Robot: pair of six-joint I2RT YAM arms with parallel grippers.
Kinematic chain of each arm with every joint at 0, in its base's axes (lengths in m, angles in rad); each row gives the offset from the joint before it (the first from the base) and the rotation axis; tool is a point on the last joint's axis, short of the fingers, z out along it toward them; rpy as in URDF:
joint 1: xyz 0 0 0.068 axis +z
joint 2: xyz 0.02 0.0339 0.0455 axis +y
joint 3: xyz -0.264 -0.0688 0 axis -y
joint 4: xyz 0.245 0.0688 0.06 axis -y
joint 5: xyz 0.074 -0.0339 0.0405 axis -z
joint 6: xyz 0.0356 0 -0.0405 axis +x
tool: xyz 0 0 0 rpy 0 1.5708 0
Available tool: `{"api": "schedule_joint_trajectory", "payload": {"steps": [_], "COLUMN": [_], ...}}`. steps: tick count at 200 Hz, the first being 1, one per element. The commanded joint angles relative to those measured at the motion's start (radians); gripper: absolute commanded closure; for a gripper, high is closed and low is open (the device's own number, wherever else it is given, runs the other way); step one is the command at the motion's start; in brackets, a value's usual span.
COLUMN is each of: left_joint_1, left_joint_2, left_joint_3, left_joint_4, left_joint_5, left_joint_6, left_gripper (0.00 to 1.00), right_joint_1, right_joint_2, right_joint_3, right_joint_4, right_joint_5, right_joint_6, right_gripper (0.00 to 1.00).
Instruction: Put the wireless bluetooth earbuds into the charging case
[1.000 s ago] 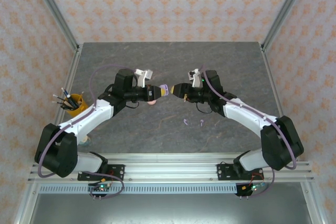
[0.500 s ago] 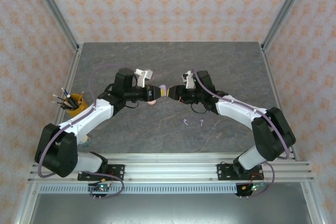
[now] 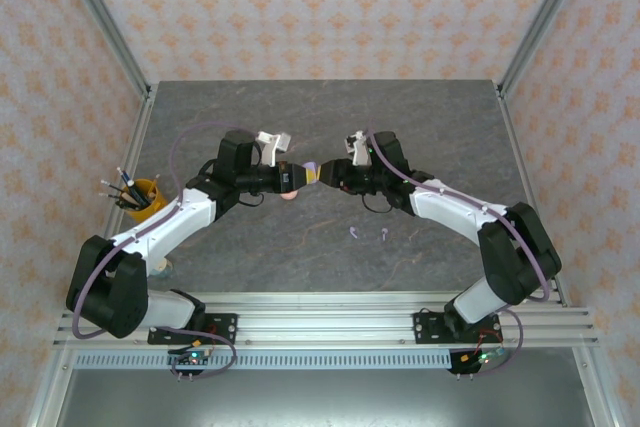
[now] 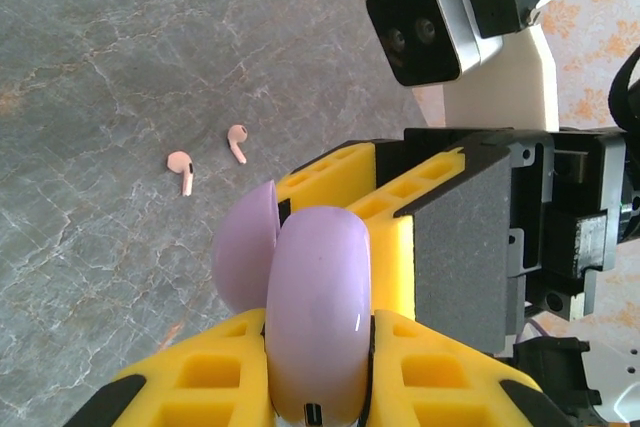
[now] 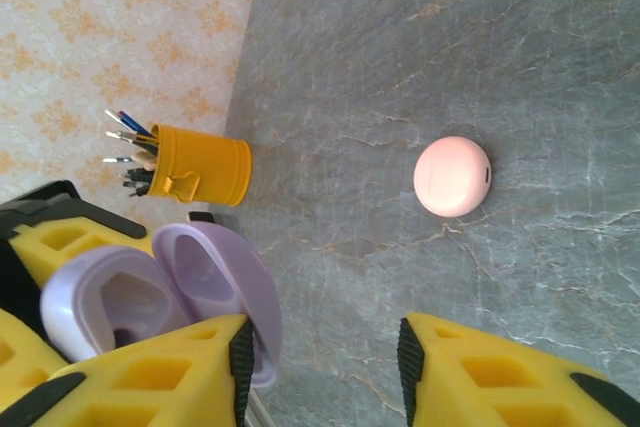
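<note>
My left pincer pinches the lilac case, its lid open. My right pincer stands spread at that lid. I judge nothing inserted yet: two earbuds lie on the worktop near the case.

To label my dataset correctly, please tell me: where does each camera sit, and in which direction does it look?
Top external: above and behind the bases, looking down on the table; both arms show.
Left wrist: on the left arm, looking along the left claw at the lilac case it grips.
Right wrist: on the right arm, looking past the open right claw toward the pink case.
Shared: both wrist views show the lilac case.
</note>
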Motion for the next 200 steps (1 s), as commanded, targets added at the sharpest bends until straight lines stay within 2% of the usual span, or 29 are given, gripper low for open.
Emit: {"api": "schedule_joint_trajectory", "payload": {"steps": [1, 26, 59, 95, 200], "left_joint_1": [0.000, -0.001, -0.001, -0.001, -0.002], "left_joint_2": [-0.012, -0.004, 0.011, 0.015, 0.008], "left_joint_3": [0.008, 0.008, 0.033, 0.064, 0.089], "left_joint_4": [0.056, 0.112, 0.164, 0.170, 0.161], "left_joint_5": [0.061, 0.100, 0.150, 0.177, 0.205], "left_joint_6": [-0.014, -0.051, -0.106, -0.119, -0.126], "left_gripper": [0.93, 0.94, 0.94, 0.94, 0.94], "right_joint_1": [-0.018, -0.042, -0.062, -0.065, -0.067], "right_joint_2": [0.002, -0.015, -0.039, -0.049, -0.044], "right_joint_3": [0.012, -0.003, 0.010, 0.027, 0.017], "right_joint_4": [0.092, 0.128, 0.086, 0.029, 0.019], "right_joint_5": [-0.041, -0.082, -0.124, -0.144, -0.166], "right_joint_6": [0.032, 0.049, 0.022, -0.018, -0.040], "right_gripper": [0.57, 0.59, 0.62, 0.63, 0.73]}}
